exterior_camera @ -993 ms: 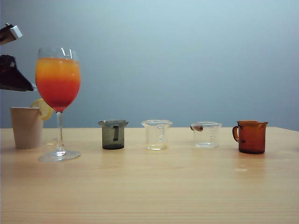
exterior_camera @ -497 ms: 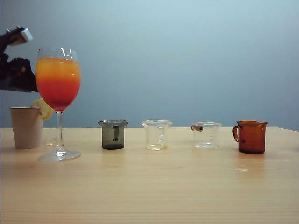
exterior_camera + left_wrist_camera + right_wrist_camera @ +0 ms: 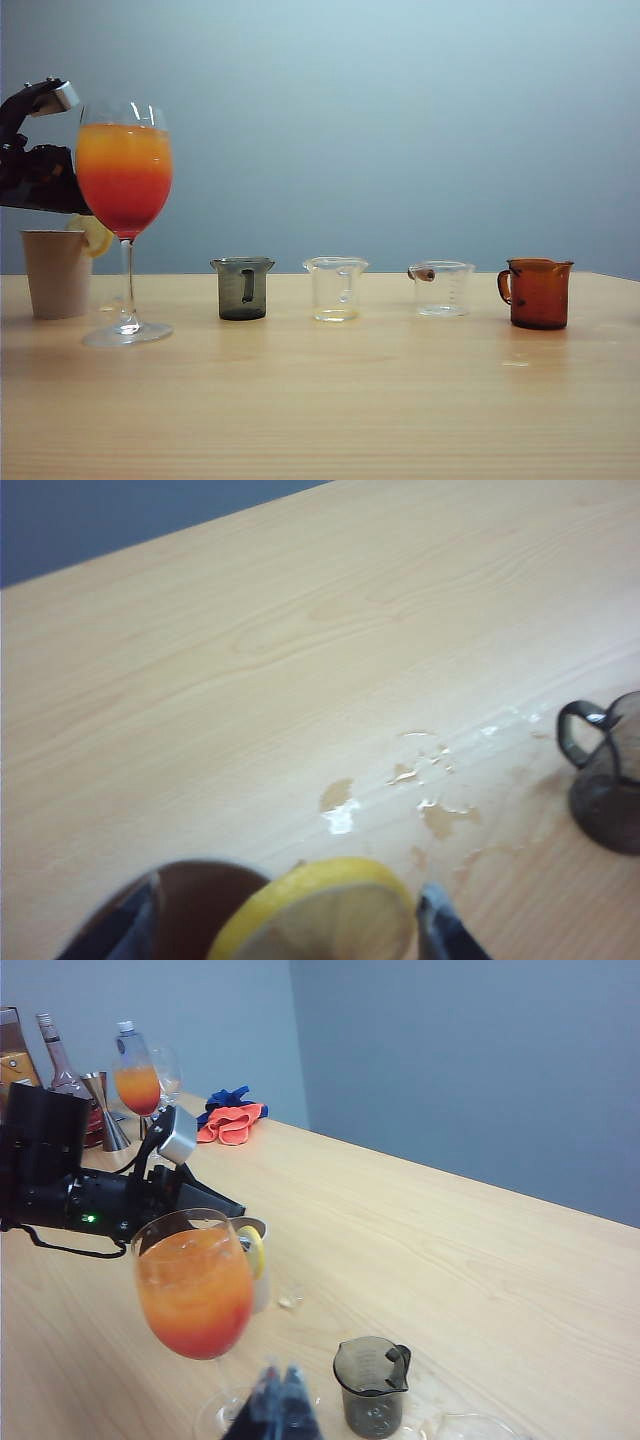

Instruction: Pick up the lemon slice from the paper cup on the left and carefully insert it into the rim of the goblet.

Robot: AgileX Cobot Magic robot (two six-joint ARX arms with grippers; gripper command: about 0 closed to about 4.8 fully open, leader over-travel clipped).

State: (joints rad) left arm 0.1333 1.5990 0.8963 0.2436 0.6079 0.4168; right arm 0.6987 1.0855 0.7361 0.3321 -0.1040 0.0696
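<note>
From my seat the left tool (image 3: 285, 930) hangs wide open right over the paper cup (image 3: 57, 272), lemon slice (image 3: 320, 912) on edge between its fingers, ungripped, while the right tool (image 3: 277, 1405), pinched shut and empty, sits farther off by the goblet (image 3: 124, 190).

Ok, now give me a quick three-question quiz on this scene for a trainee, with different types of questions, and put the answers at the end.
1. True or false: the lemon slice already sits on the rim of the goblet.
2. In the exterior view, which jug stands nearest the goblet? A) amber-brown jug B) dark grey jug C) clear jug
3. Fill in: over the paper cup, the left gripper has its jaws ___ on either side of the lemon slice.

Key
1. False: it is still at the paper cup.
2. B
3. open. The right gripper, which is shut, faces the goblet.
</note>
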